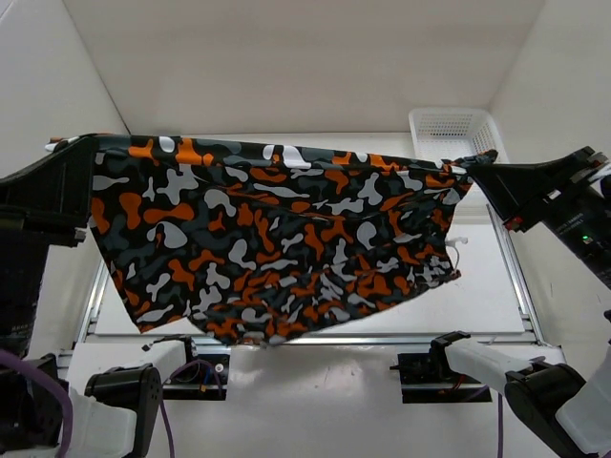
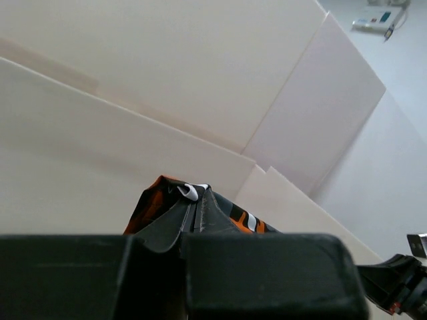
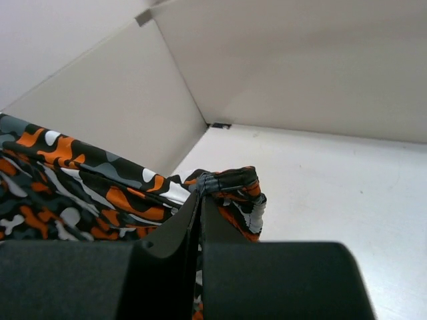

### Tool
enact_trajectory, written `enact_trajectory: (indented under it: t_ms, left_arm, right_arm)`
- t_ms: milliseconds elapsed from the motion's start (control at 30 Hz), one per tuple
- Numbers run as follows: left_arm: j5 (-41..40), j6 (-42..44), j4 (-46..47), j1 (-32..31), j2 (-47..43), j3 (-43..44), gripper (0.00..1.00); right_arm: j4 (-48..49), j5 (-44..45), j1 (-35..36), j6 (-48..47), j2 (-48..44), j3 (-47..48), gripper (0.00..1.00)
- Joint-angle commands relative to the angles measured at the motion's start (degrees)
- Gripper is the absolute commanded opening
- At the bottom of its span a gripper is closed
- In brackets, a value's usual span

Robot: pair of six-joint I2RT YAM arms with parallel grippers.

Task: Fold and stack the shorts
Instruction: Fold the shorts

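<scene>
The camouflage shorts, printed in orange, white, black and grey, hang spread out in the air above the table. My left gripper is shut on their upper left corner. My right gripper is shut on their upper right corner. The lower edge hangs loose near the table's front. In the left wrist view the fingers pinch a fold of the shorts. In the right wrist view the fingers pinch the bunched edge of the shorts.
A white mesh basket stands at the back right of the white table. White walls enclose the back and both sides. The arm bases and cables sit at the near edge.
</scene>
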Motion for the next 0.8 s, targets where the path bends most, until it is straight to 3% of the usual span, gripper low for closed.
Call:
enact_trajectory:
  t_ms: [0,233,400,533,767]
  left_arm:
    - [-9.64,2.23,3.34,1.34,5.13,-4.08,0.11]
    - [-3.73,6.54,4.49,1.34,16.02,-18.58,0.11]
    - [-4.26,9.97,6.07,1.34,26.47,-22.99,0.11]
    - [-5.4,11.99,6.07,0.82,40.68,-20.37,0.11]
    - [-4.7,12.7,6.07,0.82,58.48,-9.29,0.11]
  right_arm:
    - [-4.67,16.36,-1.11,-2.96,-0.52,-5.65,0.0]
    - [5.95,22.17,-1.11,-4.19,-0.09,-33.05,0.0]
    - [16.13,21.64,-1.64,-4.89,10.53,-42.84,0.0]
    - [22.22,22.78,-1.64,-5.42,26.14,-42.59,0.0]
    - [21.0,19.27,-3.56,-5.42,52.98,-23.98,0.0]
